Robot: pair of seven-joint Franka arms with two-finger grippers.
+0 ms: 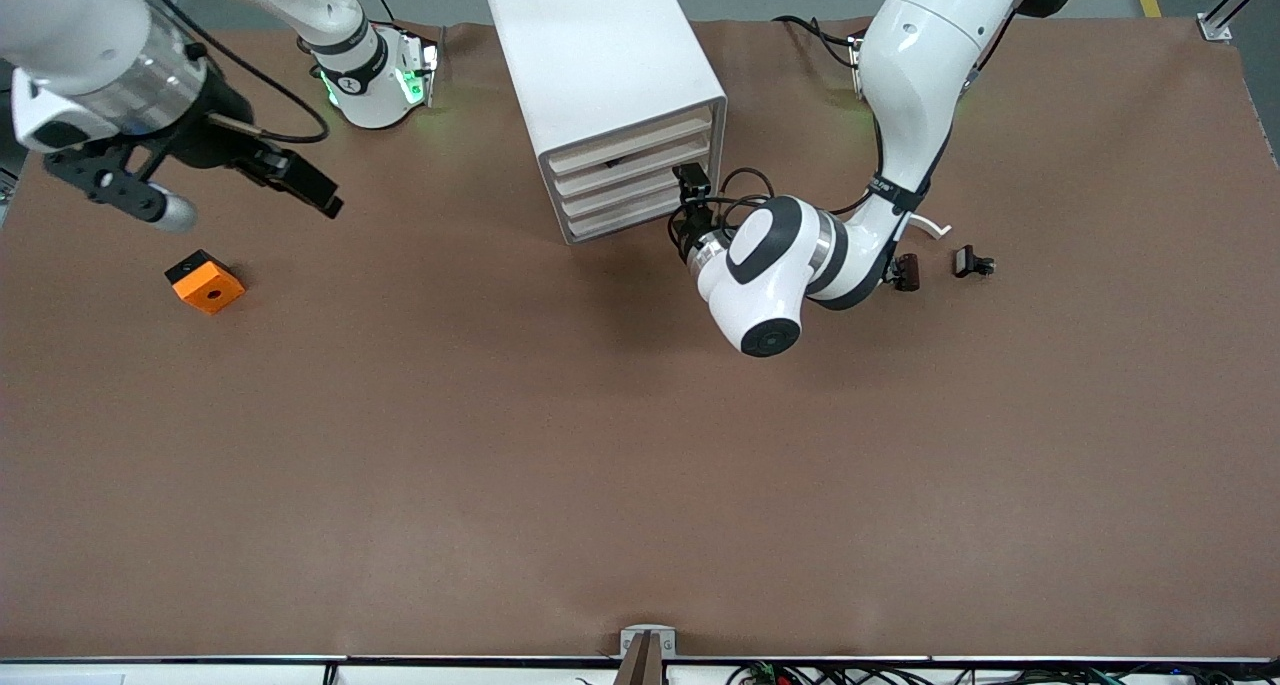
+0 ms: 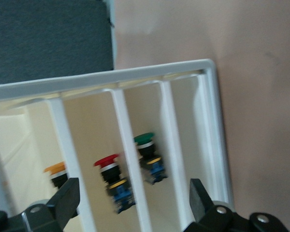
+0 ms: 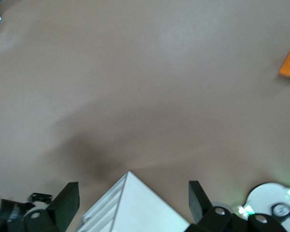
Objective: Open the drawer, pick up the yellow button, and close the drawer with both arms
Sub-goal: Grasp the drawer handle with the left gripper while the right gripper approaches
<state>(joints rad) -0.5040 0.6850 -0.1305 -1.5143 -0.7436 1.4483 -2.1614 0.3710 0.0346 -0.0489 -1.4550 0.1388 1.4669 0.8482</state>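
The white cabinet (image 1: 600,55) stands at the middle of the table's robot side, with its four pale drawer fronts (image 1: 625,180) facing the front camera. My left gripper (image 1: 692,180) is open, level with the drawer fronts at their left-arm end. In the left wrist view my left gripper (image 2: 133,200) faces the cabinet's white bars (image 2: 123,125). Between those bars stands the yellow-orange capped button (image 2: 55,169), partly hidden by one finger (image 2: 67,198). My right gripper (image 1: 310,193) is open and empty, up over the table toward the right arm's end; it also shows in the right wrist view (image 3: 133,203).
A red-capped button (image 2: 108,164) and a green-capped button (image 2: 146,141) stand in neighbouring compartments. An orange-and-black block (image 1: 205,281) lies under the right arm. Two black clips (image 1: 972,262) and a white curved strip (image 1: 930,227) lie beside the left arm.
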